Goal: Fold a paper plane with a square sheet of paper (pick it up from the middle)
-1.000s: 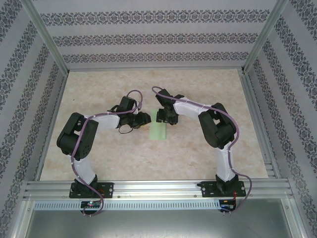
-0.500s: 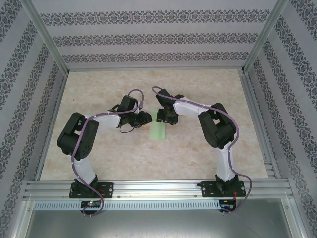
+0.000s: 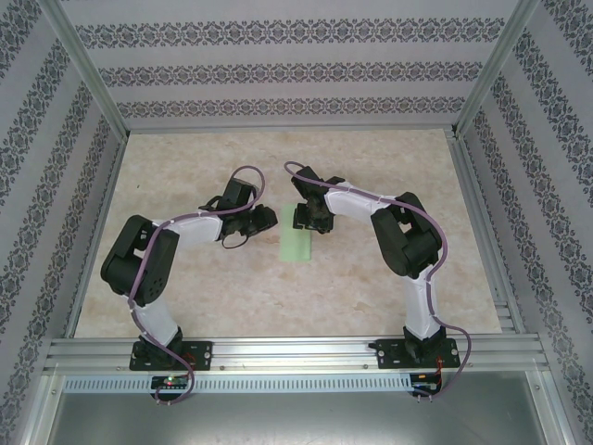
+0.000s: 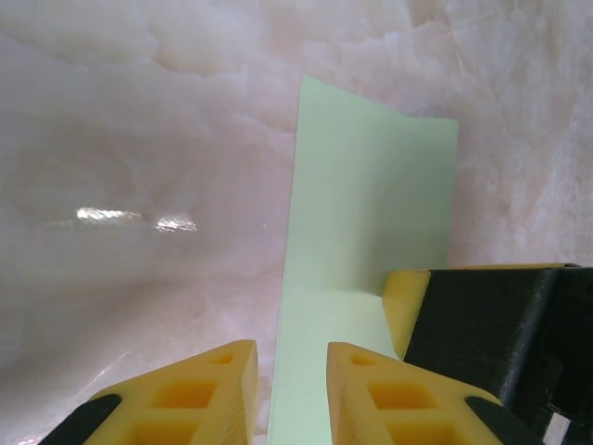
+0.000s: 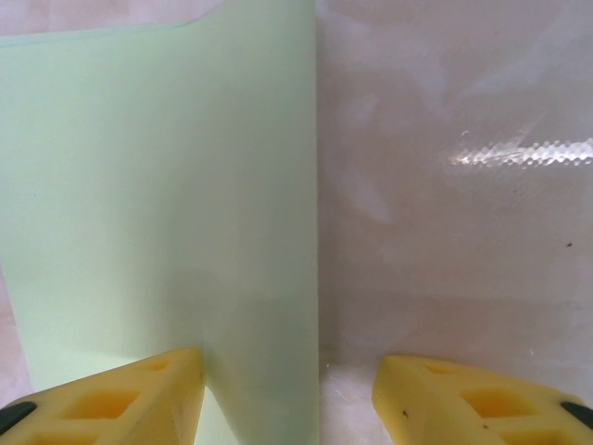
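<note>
Near tabletop (image 3: pixel 185 306) centre, pins folded green sheet (image 3: pixel 297 245) under wide-open right gripper (image 5: pixel 289 371), seemingly steadying its edge for narrowly parted left gripper (image 4: pixel 290 357).

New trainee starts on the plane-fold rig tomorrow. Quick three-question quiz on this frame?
1. True or false: the paper is held up off the table.
2. The right gripper is: A) shut, B) open, straddling the paper's edge, C) carrying the paper.
3. What colour are the fingers?
Key: 1 false, it lies on the table; 2 B; 3 yellow.
</note>
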Available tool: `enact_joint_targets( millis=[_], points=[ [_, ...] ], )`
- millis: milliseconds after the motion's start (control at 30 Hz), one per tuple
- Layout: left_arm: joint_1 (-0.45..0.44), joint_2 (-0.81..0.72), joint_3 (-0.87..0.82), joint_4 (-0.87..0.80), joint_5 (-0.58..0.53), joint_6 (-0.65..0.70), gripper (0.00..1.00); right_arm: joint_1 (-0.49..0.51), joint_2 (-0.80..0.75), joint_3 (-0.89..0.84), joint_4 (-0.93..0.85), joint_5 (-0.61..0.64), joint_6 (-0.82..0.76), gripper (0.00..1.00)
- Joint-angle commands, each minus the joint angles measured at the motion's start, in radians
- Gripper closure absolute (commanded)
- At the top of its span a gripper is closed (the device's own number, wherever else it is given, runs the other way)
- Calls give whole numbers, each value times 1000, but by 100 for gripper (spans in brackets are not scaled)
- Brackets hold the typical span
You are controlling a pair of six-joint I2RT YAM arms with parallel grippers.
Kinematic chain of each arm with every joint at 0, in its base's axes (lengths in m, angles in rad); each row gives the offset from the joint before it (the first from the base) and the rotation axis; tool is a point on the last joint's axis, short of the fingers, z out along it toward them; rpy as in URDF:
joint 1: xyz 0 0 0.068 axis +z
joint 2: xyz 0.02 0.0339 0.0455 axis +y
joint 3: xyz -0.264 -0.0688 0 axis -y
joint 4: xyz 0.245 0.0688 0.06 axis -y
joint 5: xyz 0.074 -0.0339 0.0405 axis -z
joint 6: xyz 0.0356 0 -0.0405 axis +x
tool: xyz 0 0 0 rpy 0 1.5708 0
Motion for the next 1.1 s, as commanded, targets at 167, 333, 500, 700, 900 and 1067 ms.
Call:
enact_joint_targets(
  millis=[167,333,500,700,900,1067],
  points=[
    [-10,-28,-15,-14,-55,-20,73,-5,186,-111,1,-35,3,45],
    [-10,-17,-12,1,-21,-19,73,-5,188,-107,-4,-33,1,44],
    [-10,4,-7,34,38,-21,73,-5,192,-107,-1,-38,14,44],
    [-16,30,8,43,88,-11,73,-9,200,-107,3,-47,27,44],
    [-30,45,25,34,100,2,74,-15,209,-102,-4,-49,34,44],
    [-36,55,36,30,106,7,74,-14,215,-99,-5,-49,38,43]
  ],
)
